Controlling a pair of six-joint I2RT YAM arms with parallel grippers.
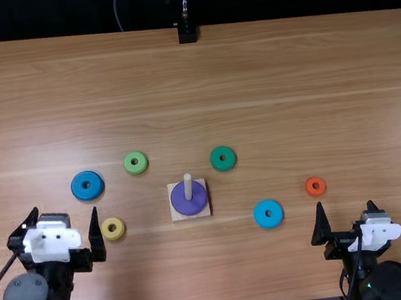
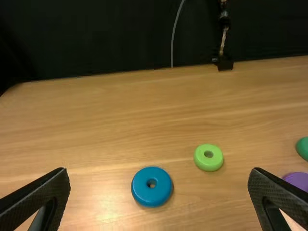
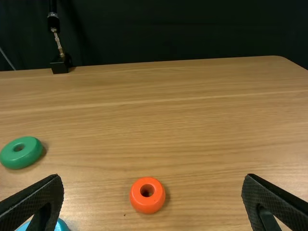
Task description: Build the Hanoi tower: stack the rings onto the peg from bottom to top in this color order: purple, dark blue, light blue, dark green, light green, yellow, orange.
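Well, the purple ring (image 1: pixel 190 206) circles the peg (image 1: pixel 188 185) on its square base (image 1: pixel 175 215), closer to the near edge of the worktop (image 1: pixel 286 73) than the far edge. Around it, the light green ring (image 1: pixel 138 169) and dark green ring (image 1: pixel 225 165) lie toward the far edge, the light blue ring (image 1: pixel 270 222) toward the right edge. Leftward, the yellow ring (image 1: pixel 115 236) sits beside the left gripper (image 1: pixel 64 209); they do not touch. The dark blue ring (image 1: pixel 89 194) is nearer the left edge; the orange ring (image 1: pixel 317 192) is near the right gripper (image 1: pixel 345 203). Both grippers' jaws are spread wide.
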